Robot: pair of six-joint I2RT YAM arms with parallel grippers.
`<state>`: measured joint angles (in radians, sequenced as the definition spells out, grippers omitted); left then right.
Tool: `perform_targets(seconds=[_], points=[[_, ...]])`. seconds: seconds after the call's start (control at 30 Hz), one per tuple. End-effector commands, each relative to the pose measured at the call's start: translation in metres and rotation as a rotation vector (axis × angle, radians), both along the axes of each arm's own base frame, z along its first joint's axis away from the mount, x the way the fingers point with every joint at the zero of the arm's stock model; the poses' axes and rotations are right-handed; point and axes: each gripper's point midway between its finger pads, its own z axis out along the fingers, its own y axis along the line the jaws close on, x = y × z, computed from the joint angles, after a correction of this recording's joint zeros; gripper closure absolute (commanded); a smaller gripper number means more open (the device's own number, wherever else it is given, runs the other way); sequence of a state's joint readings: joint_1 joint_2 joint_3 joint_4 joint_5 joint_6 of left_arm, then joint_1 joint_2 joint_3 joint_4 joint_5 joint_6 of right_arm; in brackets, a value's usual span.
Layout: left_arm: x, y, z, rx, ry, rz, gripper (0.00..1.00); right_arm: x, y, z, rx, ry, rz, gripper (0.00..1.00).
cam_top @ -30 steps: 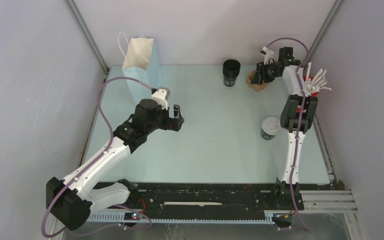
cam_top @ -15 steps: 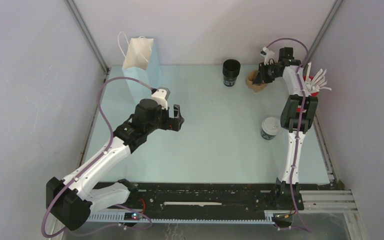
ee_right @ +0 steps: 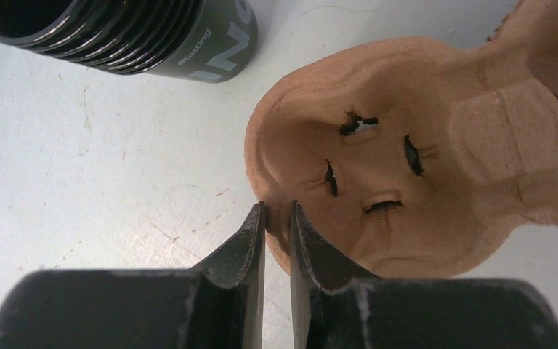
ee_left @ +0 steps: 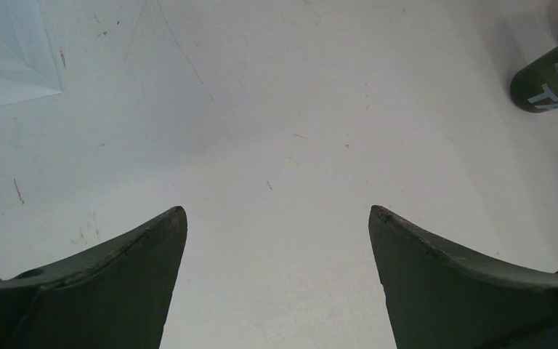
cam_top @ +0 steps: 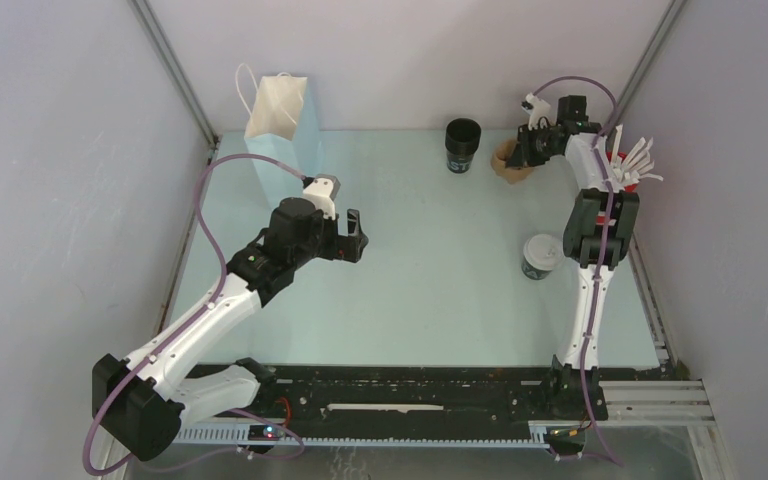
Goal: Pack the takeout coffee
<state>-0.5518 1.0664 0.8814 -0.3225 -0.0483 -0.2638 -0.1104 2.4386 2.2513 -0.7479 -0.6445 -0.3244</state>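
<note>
The takeout coffee [cam_top: 541,255], a black cup with a white domed lid, stands upright at the right of the table, next to the right arm. It also shows at the top right edge of the left wrist view [ee_left: 552,81]. My right gripper [cam_top: 523,150] [ee_right: 277,211] is at the back right, shut on the near rim of a brown pulp cup carrier [cam_top: 510,162] [ee_right: 421,167], one finger inside the rim and one outside. My left gripper [cam_top: 353,235] [ee_left: 276,214] is open and empty over bare table at the centre left.
A lidless black cup [cam_top: 463,143] [ee_right: 123,29] stands just left of the carrier. A pale blue paper bag [cam_top: 282,125] [ee_left: 7,62] stands at the back left. A red cup of white sticks [cam_top: 632,168] is at the right wall.
The right gripper has closed on the carrier's rim. The left arm and the coffee have not moved.
</note>
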Motion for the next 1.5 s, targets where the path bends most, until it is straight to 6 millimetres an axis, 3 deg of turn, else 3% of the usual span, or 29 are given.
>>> perform_targets(seconds=[0.0,0.23,0.47,0.5,0.57,0.63,0.87,1.03,1.3,1.47], points=[[0.008,-0.004,0.022,-0.046,-0.052,0.004,0.0,0.011,-0.006,0.079,-0.056,-0.2,-0.062,1.0],[0.008,-0.005,0.023,-0.051,-0.054,0.003,0.0,0.004,-0.012,0.113,-0.098,-0.275,-0.122,1.0],[0.007,-0.006,0.023,-0.053,-0.053,-0.002,0.0,-0.006,-0.003,0.117,-0.149,-0.289,-0.143,1.0],[0.007,-0.006,0.023,-0.054,-0.054,-0.002,0.0,-0.008,0.0,0.113,-0.127,-0.271,-0.115,0.97],[0.007,-0.006,0.023,-0.055,-0.053,-0.002,0.0,-0.006,0.0,0.1,-0.105,-0.224,-0.087,0.7],[0.007,-0.005,0.022,-0.053,-0.053,-0.002,0.0,-0.004,-0.001,0.083,-0.085,-0.175,-0.062,0.56],[0.008,-0.006,0.019,-0.051,-0.046,-0.001,0.0,0.0,0.005,0.034,-0.096,-0.09,-0.014,0.38],[0.008,-0.006,0.019,-0.051,-0.044,-0.001,0.0,0.003,0.006,0.022,-0.06,-0.058,0.0,0.38],[0.007,-0.006,0.019,-0.056,-0.046,-0.002,0.0,-0.004,0.01,0.009,0.007,0.009,0.029,0.66],[0.007,-0.006,0.019,-0.055,-0.045,-0.004,0.0,-0.002,0.009,0.019,0.061,-0.004,0.024,0.6]])
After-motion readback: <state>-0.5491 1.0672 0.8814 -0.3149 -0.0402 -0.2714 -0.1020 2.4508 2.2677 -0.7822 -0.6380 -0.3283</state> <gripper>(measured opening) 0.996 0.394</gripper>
